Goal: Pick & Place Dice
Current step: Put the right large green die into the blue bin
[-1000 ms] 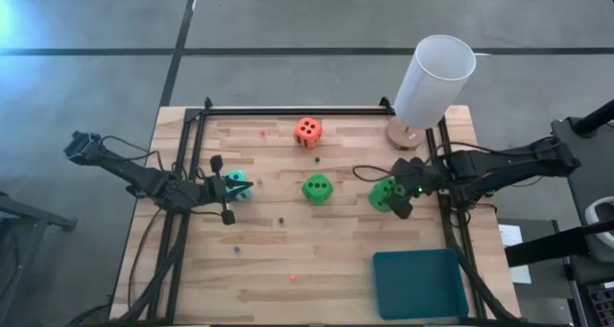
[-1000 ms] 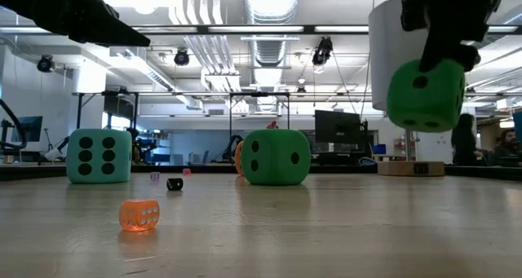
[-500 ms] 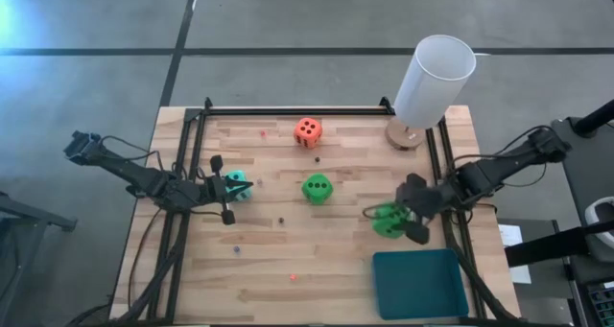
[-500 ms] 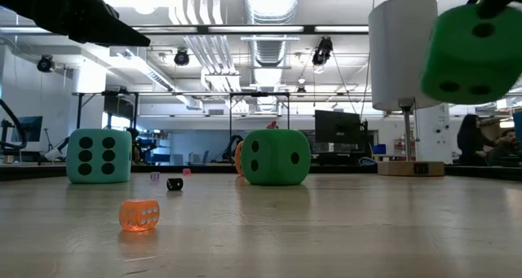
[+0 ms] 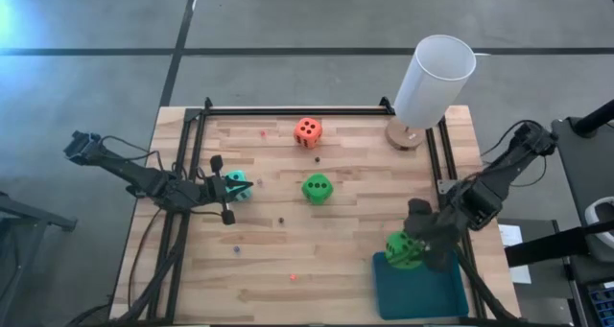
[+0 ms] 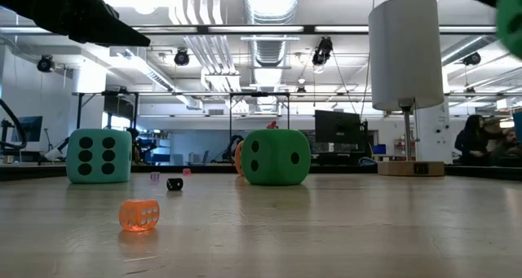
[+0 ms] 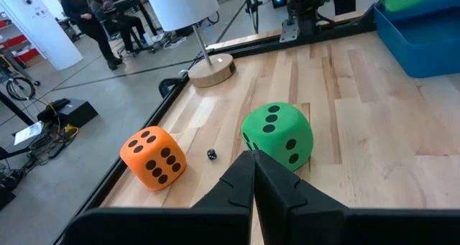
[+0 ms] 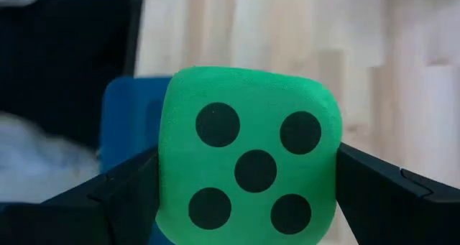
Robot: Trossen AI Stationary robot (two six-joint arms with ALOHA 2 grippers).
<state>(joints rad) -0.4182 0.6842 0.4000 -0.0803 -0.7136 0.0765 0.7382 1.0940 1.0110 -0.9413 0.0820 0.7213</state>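
The table (image 5: 288, 255) is pale planked wood, matt (grain lines visible). The dice (image 7: 278, 135) look soft, foam-like and unshiny. The tray (image 5: 422, 293) seems smooth plastic.

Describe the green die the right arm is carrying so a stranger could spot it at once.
Find the teal tray at the table's near right corner. At its upper left edge the right gripper clamps a bright green die above it. The other green die sits free mid-table; this one is held, five pips facing the wrist camera.

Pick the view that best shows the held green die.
Right wrist view: the green die fills it between the right hand's fingers. High view shows it small; low and left wrist views catch only an edge.
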